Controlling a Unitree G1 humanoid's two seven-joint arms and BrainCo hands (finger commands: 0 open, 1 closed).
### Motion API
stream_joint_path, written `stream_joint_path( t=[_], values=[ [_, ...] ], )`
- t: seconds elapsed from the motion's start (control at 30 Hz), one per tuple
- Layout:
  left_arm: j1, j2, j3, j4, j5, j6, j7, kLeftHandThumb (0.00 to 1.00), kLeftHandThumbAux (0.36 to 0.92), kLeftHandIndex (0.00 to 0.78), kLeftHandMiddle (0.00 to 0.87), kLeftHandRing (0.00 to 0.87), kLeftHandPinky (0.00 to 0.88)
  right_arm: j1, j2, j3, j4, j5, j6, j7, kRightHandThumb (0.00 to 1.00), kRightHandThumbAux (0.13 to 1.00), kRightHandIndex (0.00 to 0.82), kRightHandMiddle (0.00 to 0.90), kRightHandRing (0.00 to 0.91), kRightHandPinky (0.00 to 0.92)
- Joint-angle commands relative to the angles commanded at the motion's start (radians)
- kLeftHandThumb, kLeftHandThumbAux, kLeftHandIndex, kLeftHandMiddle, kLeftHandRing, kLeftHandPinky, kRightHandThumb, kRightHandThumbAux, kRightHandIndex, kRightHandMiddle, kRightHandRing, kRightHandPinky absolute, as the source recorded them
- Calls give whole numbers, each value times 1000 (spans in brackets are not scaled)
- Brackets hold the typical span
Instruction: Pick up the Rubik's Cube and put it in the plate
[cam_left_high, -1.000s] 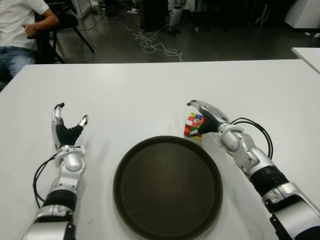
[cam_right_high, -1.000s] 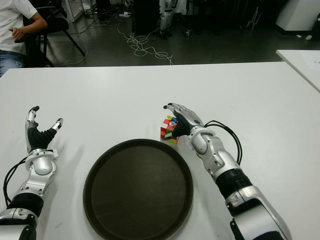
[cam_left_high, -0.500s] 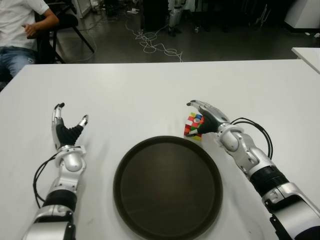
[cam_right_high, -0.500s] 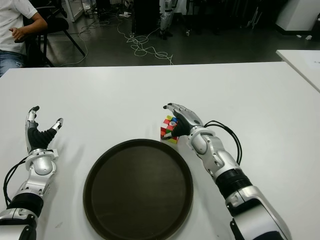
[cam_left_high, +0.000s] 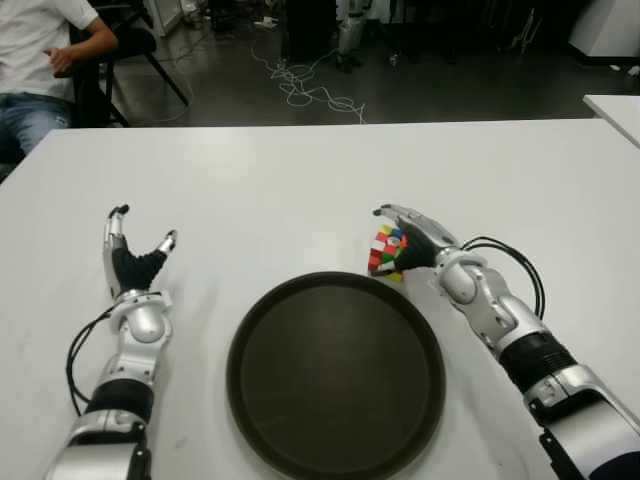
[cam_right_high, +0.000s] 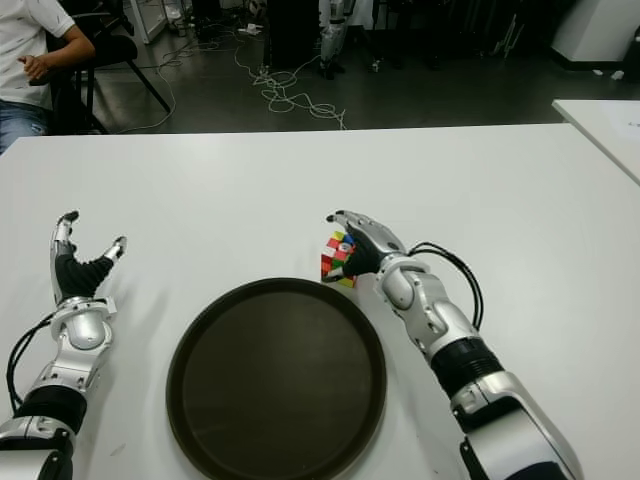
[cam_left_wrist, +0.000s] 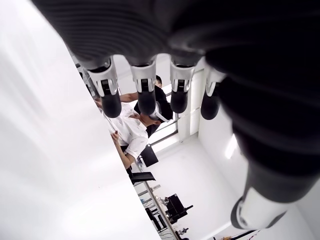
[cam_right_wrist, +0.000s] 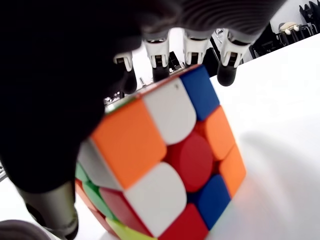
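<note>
Four fingers (cam_right_wrist: 159, 56) of my right hand (cam_left_high: 412, 238) curl over the multicoloured Rubik's Cube (cam_left_high: 386, 251), which sits on the white table (cam_left_high: 300, 180), just beyond the round dark brown plate (cam_left_high: 335, 370). Left of the plate, my left hand (cam_left_high: 130, 262) shows spread, holding nothing.

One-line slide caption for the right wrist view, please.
Right hand cupped over the Rubik's Cube on the white table.

Two head cameras look forward and down, sharing the white table (cam_left_high: 300, 180) and round tray (cam_left_high: 335, 375); each wrist camera sits close behind its own fingers, facing outward.
</note>
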Motion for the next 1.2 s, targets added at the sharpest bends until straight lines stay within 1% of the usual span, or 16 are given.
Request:
stream_joint_path(
  t=[0.1,0.27,0.5,1.0,1.2],
  values=[
    [1,1,-1,-2,3,3,1,0,714,46,51,29,18,0,1,0,6,-1,-5,-6,0,730,0,0,0,28],
    [-1,3,-2,2,6,4,5,0,731,55,73,49,19,-2,6,3,14,-3,-6,-15,0,728,0,0,0,35],
    [-5,6,1,15,1,-5,1,0,748,54,73,55,35,2,15,-1,17,5,10,-7,0,731,0,0,0,32],
    [-5,5,2,15,-3,-18,0,0,725,47,50,32,27,0,15,9,32,-8,20,-8,0,739,0,0,0,33],
    [-3,4,0,11,-3,-16,-2,0,725,48,54,35,29,-3,19,8,52,-4,5,-27,0,751,0,0,0,42]
  ],
)
